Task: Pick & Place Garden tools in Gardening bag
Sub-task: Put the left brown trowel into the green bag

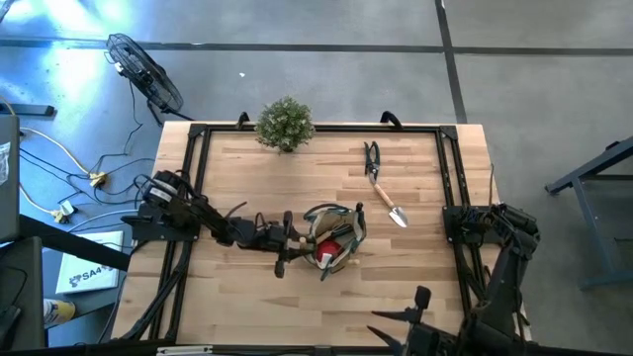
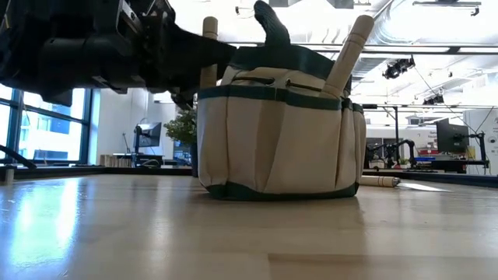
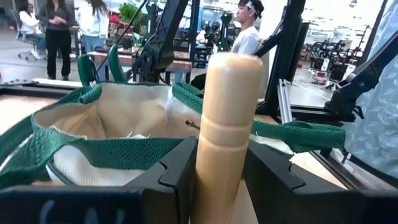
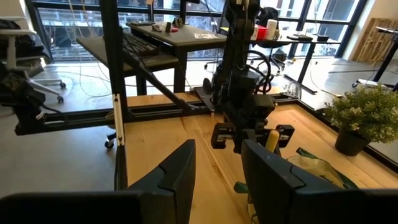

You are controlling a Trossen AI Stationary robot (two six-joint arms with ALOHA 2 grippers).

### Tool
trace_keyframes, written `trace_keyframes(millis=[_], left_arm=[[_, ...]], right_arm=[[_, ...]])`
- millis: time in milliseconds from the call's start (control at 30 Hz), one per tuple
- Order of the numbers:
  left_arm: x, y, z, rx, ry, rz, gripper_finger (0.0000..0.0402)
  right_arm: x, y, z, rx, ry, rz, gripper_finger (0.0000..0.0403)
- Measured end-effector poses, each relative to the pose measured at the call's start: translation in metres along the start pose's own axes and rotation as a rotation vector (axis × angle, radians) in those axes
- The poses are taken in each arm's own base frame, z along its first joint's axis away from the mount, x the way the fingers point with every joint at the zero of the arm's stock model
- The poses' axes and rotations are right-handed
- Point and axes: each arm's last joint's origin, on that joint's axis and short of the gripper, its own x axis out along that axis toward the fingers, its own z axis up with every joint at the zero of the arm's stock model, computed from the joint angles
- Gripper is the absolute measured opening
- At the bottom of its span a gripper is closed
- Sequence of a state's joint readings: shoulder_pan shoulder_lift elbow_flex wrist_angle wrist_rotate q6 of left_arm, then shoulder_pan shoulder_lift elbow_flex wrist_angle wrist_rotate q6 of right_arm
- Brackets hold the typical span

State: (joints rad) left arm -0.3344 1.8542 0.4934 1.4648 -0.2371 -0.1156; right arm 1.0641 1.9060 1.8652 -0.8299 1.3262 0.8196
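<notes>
A pale wooden desk [image 1: 247, 297] is carrying everything, framed by dark rails, with a potted plant [image 1: 285, 124] sitting at its far edge. The gardening bag [image 1: 333, 237] is standing mid-desk, mouth up, already holding several tools so handles are poking out. The left arm is reaching low and level across to the bag's side, probably to seat a tool in a side pocket. The left pincer [image 3: 221, 171] is bracketing a wooden tool handle [image 3: 225, 124], fingers loosely spread. A trowel [image 1: 386, 201] and dark snips [image 1: 372, 158] are lying beyond. The right pincer [image 4: 217, 168] is waiting over the desk's front part, a little right of the middle, fingers parted, empty.
</notes>
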Motion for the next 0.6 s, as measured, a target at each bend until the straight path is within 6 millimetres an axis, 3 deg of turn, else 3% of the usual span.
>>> trace_keyframes(millis=[600], left_arm=[[-0.002, -0.003, 0.031, 0.090, -0.111, -0.007, 0.0124]], right_arm=[[0.000, 0.000, 0.000, 0.000, 0.015, 0.014, 0.0121]])
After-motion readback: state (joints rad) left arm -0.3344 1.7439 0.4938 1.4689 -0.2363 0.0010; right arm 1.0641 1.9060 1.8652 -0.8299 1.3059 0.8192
